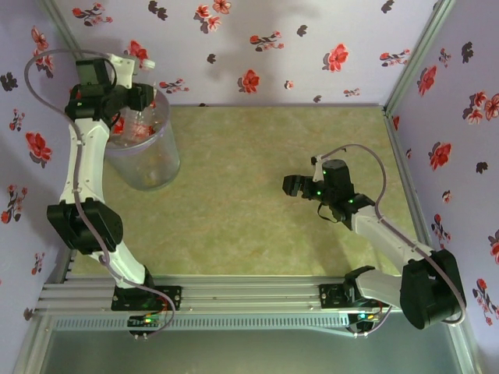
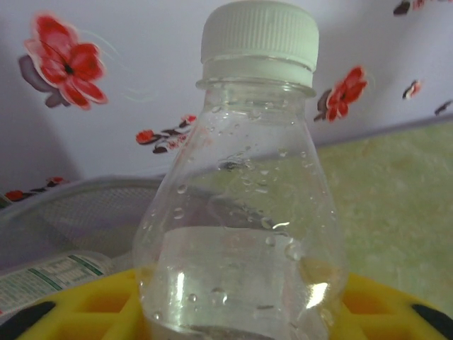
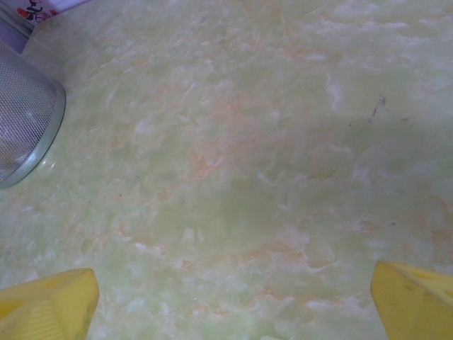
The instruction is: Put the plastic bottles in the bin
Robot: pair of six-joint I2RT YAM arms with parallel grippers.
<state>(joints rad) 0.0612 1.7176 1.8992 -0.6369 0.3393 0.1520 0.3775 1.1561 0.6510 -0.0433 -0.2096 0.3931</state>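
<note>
Left gripper (image 1: 139, 92) pinches a clear, white-capped bottle (image 2: 241, 212) right over the bin (image 1: 152, 165), with another bottle (image 2: 49, 273) lying below it inside. Right gripper (image 1: 295, 187) hangs spread wide above bare worktop (image 1: 249, 218). Looks like just 1 drop left.

- Top external view: fixed high above and behind the arm bases, facing down and forward. It stands far enough off to take in the whole pale green marbled tabletop (image 1: 257, 179), the lilac flower-printed walls (image 1: 257, 47) and the round grey wire-mesh bin (image 1: 152, 167) at far left.
- Left wrist view: roughly level and very near a clear plastic bottle with a white cap (image 2: 248, 212). It faces across the bin (image 2: 78, 212) towards a wall.
- Right wrist view: close above the tabletop (image 3: 248, 177), tilted down, with the bin's wall (image 3: 25, 120) at its left edge.
- Shared ground: bin and tabletop appear in all three views.
</note>
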